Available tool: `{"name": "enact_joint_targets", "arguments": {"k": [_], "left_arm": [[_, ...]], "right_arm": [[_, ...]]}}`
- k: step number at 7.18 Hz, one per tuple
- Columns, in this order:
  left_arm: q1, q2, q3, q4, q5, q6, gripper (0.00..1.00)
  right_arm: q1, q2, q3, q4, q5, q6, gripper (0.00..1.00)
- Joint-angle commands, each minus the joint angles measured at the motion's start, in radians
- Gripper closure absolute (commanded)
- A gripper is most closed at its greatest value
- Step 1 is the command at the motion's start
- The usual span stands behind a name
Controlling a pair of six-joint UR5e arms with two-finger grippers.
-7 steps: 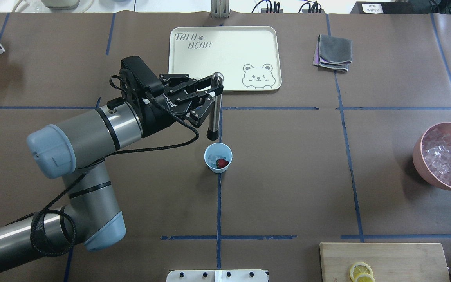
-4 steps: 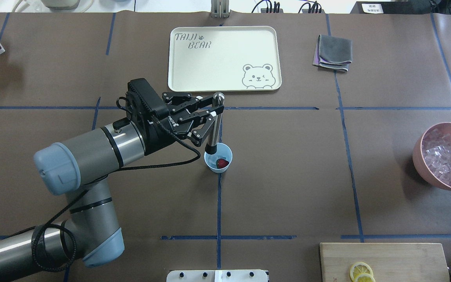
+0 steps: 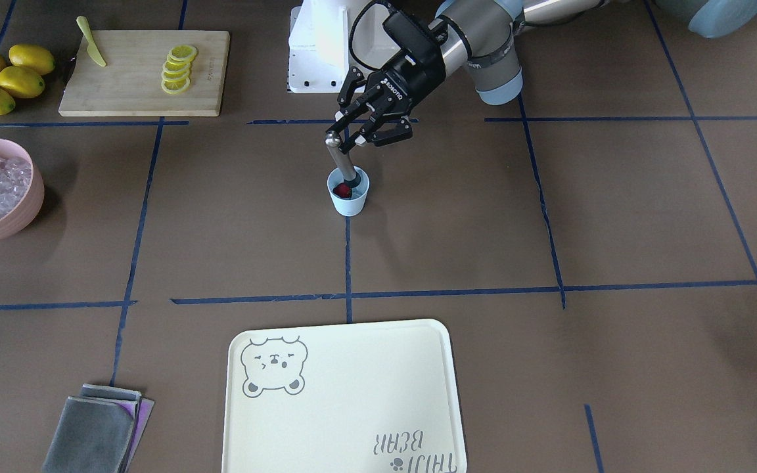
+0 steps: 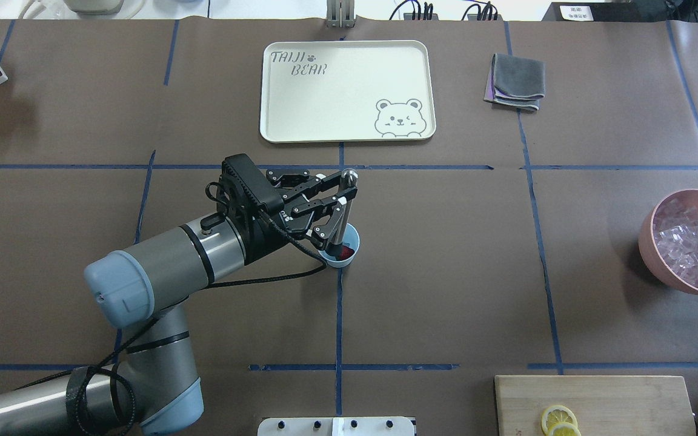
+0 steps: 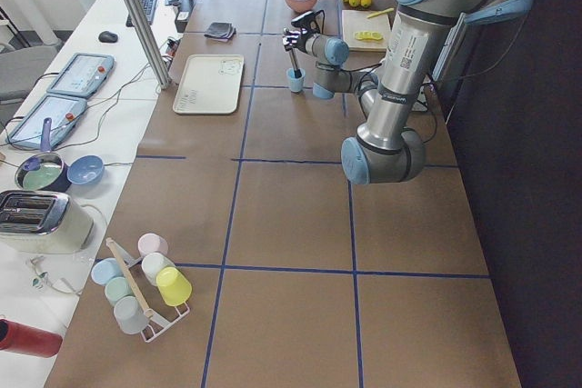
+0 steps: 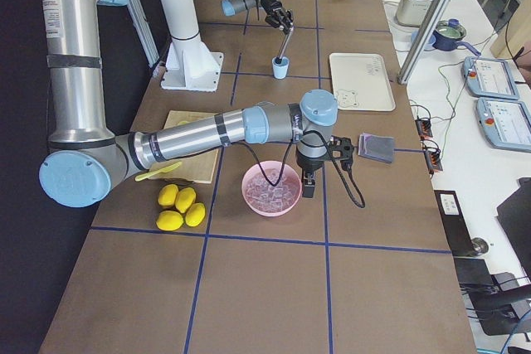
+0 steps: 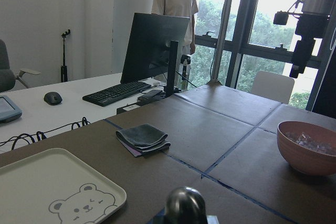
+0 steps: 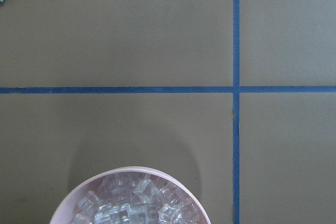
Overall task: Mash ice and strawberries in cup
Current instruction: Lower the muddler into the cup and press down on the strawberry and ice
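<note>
Muddler (image 3: 341, 159): polished metal shaft, glossy, w/ matt black tip. Cup (image 3: 350, 202): smooth light-blue plastic. Table cover (image 4: 446, 272): matt brown paper. Tray (image 4: 349, 85): smooth cream plastic, slight sheen. Board (image 4: 615, 399): pale bare wood. Towel (image 4: 515, 79): soft grey cloth.

Bright, even light; soft shadows

Robotics lab; taped-grid table (image 4: 446, 272), monitor (image 7: 157, 45), kbd (image 7: 116, 93).

Seen from overhead, a cream bear-print tray (image 4: 346, 91) lies on the table (image 4: 446, 272). A folded grey cloth (image 4: 515, 82) sits right of the tray, and a pink bowl (image 4: 648, 239) lies farther right. Well apart from the tray, a wooden cutting board (image 4: 597, 393) carries lemon slices (image 4: 559, 419) and a yellow knife (image 3: 91, 43), with whole lemons (image 3: 21, 81) beside it.
</note>
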State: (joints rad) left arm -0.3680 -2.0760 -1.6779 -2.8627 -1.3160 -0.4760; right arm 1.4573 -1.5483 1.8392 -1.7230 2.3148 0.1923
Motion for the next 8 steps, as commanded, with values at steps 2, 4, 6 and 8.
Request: {"name": "enact_joint_targets", "arguments": {"k": [2,4,6,8], "left_arm": [[0.001,-0.001,0.029,-0.001,0.003,-0.001,1.00],[0.009,-0.009,0.029,-0.001,0.003,-0.001,1.00],[0.008,-0.054,-0.008,0.008,0.003,-0.004,1.00],[-0.023,-0.056,-0.066,0.025,0.001,-0.006,1.00]], "right_arm": [[0.000,-0.001,0.000,-0.001,0.000,0.001,0.00],[0.000,-0.001,-0.002,-0.001,0.000,0.001,0.00],[0.000,-0.001,-0.002,-0.001,0.000,-0.001,0.00],[0.000,-0.001,-0.002,-0.001,0.000,-0.001,0.00]]}}
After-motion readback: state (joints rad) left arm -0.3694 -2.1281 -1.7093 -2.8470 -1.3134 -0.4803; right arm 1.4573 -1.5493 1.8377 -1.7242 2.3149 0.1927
